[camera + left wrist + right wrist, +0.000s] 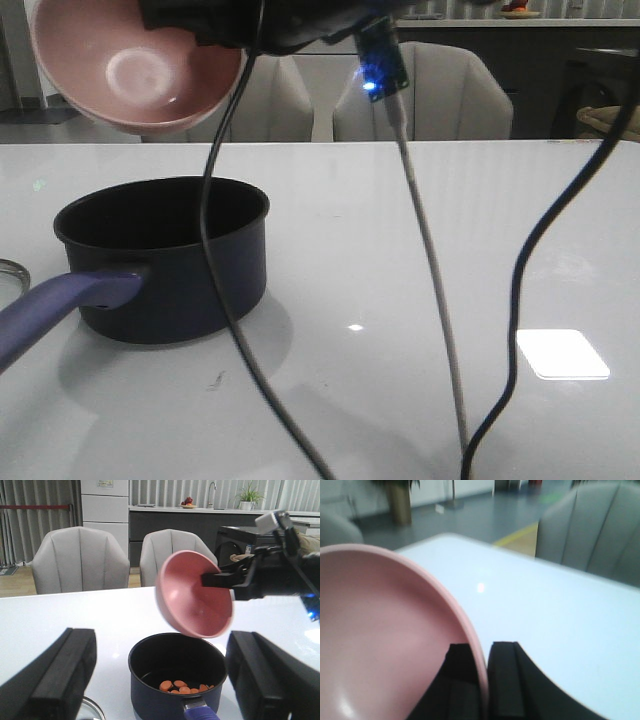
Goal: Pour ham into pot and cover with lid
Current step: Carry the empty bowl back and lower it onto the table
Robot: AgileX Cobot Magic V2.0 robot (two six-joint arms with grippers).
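1. Front view shows our right gripper [235, 45] holding the pink bowl [135, 65] high above the pot [165, 255], tipped on its side so the hollow faces the camera; nothing is left inside it.
2. From the right wrist we see the two fingers [505, 680] pinched together on the bowl's rim [470, 635], one inside and one outside the wall.
3. From the left wrist we see the ham [182, 686], a few small orange pieces, lying on the pot's floor near the handle [200, 713]. We judge the pouring done.
4. Our left gripper [160, 680] hangs with its jaws wide apart and nothing between them, pointing level across the table.
5. The lid [10, 275] shows only as a sliver of steel rim at the table's [400, 250] edge of view, just beside the handle; the pot is still uncovered.
6. Risks as we judge them:
   - The grip is a thin pinch on a smooth rim, so a quick swing to set the bowl down could let it slip and drop onto the pot.
   - Reaching for the lid, we could knock the long handle beside it and turn the pot.
   - The dangling cables [230, 330] cross in front of the pot and could snag it or the lid.
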